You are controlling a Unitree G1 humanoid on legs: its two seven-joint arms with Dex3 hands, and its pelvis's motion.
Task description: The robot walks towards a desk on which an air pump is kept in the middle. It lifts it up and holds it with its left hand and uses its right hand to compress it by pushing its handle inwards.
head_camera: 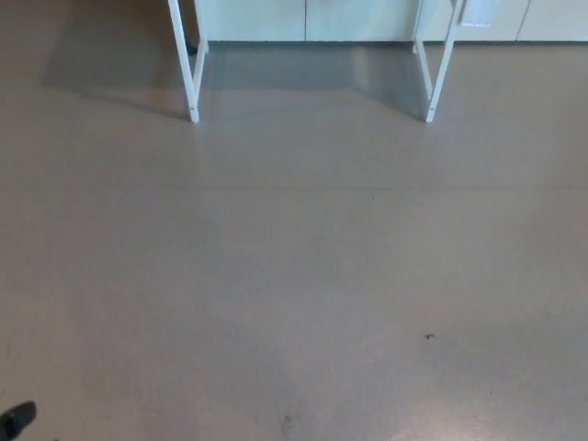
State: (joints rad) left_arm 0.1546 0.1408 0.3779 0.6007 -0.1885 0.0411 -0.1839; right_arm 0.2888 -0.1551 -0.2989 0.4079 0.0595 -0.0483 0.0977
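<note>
the head view looks down at a wide brown floor (303, 276). at the very bottom left corner a small black shape (16, 419) pokes in. it may be a bit of the robot's left hand, but so little shows that one cannot tell what it is, or whether any fingers are wide or closed. the right hand does not show. far away from that black shape, up at the top, stand two thin white desk legs (188, 69), one on the left and one on the right (439, 73), well apart. behind the legs is a pale wall or cupboard front (312, 18). the desk top is cut off by the top edge, so the air pump cannot be seen. a tiny dark speck (428, 336) lies on the floor, off to the right of the black shape and nearer than the legs.
</note>
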